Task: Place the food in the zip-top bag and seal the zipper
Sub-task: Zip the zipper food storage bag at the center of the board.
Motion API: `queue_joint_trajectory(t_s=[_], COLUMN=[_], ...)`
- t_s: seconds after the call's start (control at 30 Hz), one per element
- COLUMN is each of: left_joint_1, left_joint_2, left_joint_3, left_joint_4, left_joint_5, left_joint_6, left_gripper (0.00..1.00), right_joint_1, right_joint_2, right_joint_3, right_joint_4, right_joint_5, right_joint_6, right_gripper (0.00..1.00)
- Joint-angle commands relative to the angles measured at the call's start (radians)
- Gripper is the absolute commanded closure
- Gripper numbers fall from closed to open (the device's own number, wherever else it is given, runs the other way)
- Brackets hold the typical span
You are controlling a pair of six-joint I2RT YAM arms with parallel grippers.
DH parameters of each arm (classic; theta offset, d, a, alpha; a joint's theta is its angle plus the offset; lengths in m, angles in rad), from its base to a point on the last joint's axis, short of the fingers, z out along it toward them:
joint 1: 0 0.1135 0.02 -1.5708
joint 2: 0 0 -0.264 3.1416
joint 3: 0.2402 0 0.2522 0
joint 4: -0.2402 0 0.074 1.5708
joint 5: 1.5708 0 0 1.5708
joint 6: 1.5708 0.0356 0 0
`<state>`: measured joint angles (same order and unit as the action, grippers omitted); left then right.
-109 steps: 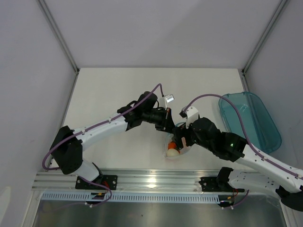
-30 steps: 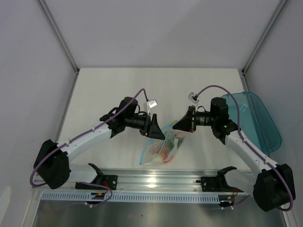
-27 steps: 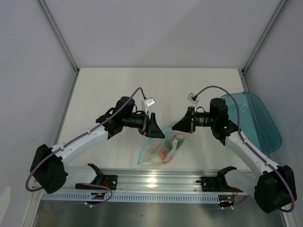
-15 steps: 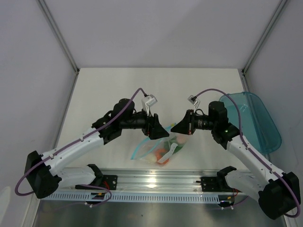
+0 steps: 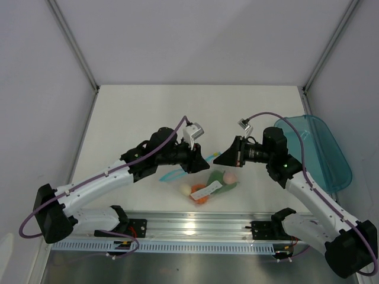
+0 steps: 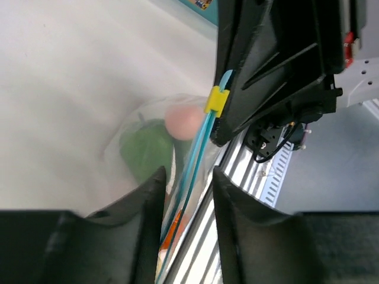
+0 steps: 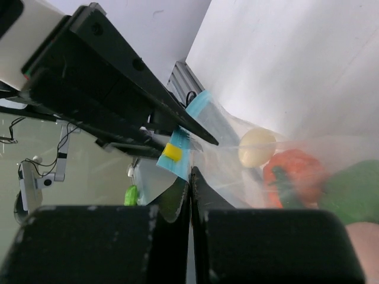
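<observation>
Between the two grippers, close to the front rail of the table (image 5: 136, 118): zip-top bag (image 7: 231, 177), taken by its mouth edge. Long axis of the zipper (image 6: 199, 148) runs roughly left–right in the top view, from the left gripper (image 5: 200, 162) across to the right gripper (image 5: 219, 158). A loose teal end sticks out past the left gripper on its left side. Bag body points from the zipper toward the near edge; bottom on the table or just over it, cannot tell which.

Right gripper: fingers pressed together, pinching the bag's top edge just beside the yellow slider (image 6: 216, 102).

Left gripper: fingers a little apart, zipper passing through the gap. Whether the pads touch it is not discernible.

Contents, seen through the plastic:
- green pepper (image 6: 145, 151)
- orange-red round piece (image 7: 293, 174)
- pale egg (image 7: 256, 148)
- second pale egg (image 6: 183, 121), pinkish, touching the pepper

All four sit below the zipper, toward the bag's bottom.

Teal tray (image 5: 314, 151) lies well apart at the table's right edge.
</observation>
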<state>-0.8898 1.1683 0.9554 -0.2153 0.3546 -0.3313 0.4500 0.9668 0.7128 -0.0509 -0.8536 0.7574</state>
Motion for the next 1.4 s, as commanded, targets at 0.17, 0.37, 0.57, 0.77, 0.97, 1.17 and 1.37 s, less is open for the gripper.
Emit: queue_joint_trajectory(t_s=[0.17,0.37,0.57,0.77,0.97,1.17,1.37], left_joint_1=[0.002,0.008,0.023,0.045,0.052,0.075,0.124], left_joint_2=[0.028,0.030,0.022,0.017,0.007,-0.030,-0.041], left_joint_3=[0.020,0.022,0.005,-0.020,-0.020,-0.035,-0.073], left_joint_4=[-0.038,-0.038,-0.021,0.005,0.024,0.115,0.307], left_joint_5=[-0.031,0.012,0.070,0.147,0.184,0.230,0.319], left_joint_6=[0.028,0.023,0.011,-0.002,-0.011,-0.057,-0.170], left_gripper=[0.99,0.99,1.00,0.99,0.99,0.69,0.59], right_joint_1=[0.004,0.004,0.001,-0.002,0.006,0.016,0.076], right_joint_2=[-0.046,-0.045,-0.022,-0.008,-0.016,-0.053,-0.034], right_joint_3=[0.025,0.028,0.024,0.004,-0.003,-0.003,-0.003], right_joint_4=[-0.036,-0.069,-0.024,0.039,0.056,-0.069,-0.115], right_joint_5=[-0.033,-0.070,-0.090,-0.094,-0.061,0.047,0.040], right_joint_6=[-0.091,-0.187,-0.220,-0.221,-0.228,-0.230,-0.294], right_gripper=[0.98,0.71,0.70,0.91,1.00,1.00,1.00])
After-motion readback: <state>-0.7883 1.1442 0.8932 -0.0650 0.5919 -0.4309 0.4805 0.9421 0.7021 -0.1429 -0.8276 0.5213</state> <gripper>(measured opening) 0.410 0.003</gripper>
